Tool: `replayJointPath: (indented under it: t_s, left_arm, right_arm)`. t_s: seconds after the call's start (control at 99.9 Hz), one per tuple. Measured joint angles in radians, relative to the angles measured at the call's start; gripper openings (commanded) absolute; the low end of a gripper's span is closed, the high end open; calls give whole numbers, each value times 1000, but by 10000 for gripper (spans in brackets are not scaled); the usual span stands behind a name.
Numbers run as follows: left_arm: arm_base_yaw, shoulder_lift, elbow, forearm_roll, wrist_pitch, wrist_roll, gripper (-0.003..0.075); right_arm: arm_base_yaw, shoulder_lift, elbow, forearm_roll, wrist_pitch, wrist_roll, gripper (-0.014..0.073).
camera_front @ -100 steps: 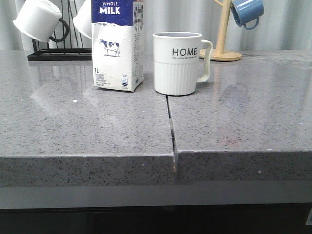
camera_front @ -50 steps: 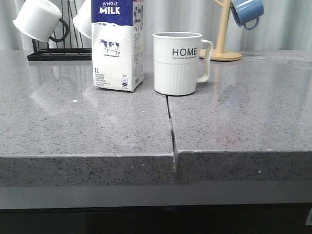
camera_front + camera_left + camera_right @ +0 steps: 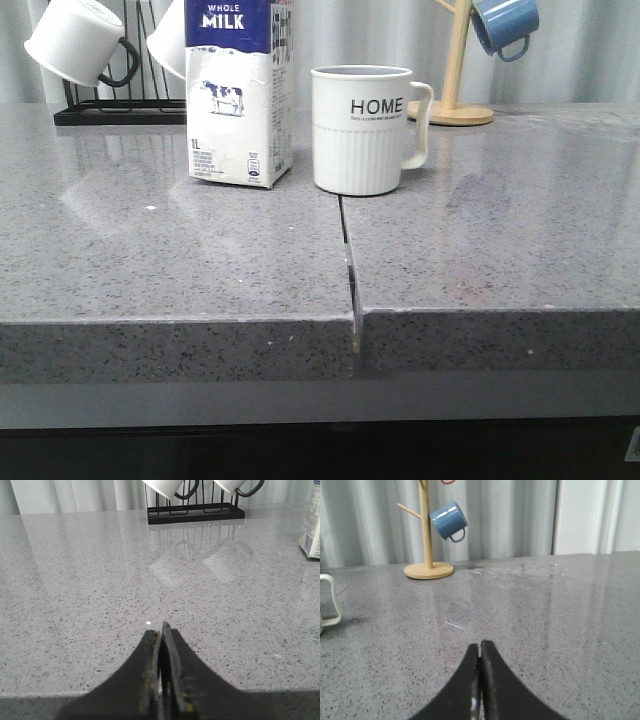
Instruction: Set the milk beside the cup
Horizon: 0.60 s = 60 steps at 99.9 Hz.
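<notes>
The milk carton (image 3: pixel 240 95), white with a blue "WHOLE MILK" top and a cow picture, stands upright on the grey counter just left of the white "HOME" mug (image 3: pixel 362 130). A small gap separates them. The carton's edge shows in the left wrist view (image 3: pixel 312 527). The mug's handle shows in the right wrist view (image 3: pixel 331 602). My left gripper (image 3: pixel 160 630) is shut and empty, low over the counter's near left part. My right gripper (image 3: pixel 480 647) is shut and empty over the near right part. Neither gripper shows in the front view.
A black wire rack (image 3: pixel 120 105) with white mugs (image 3: pixel 75 42) stands at the back left. A wooden mug tree (image 3: pixel 455 105) with a small blue mug (image 3: pixel 505 25) stands at the back right. A seam (image 3: pixel 350 270) splits the counter in the middle.
The front view has shifted very slightly. The carton and mug stand as before.
</notes>
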Motion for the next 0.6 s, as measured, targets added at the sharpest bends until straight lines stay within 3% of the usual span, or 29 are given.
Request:
replayJointPath:
  t_s: [0.601]
  left_arm:
    - [0,0,0,0,0,0,-21]
  right_arm:
    - [0,-29,6,-4,35,2,-61]
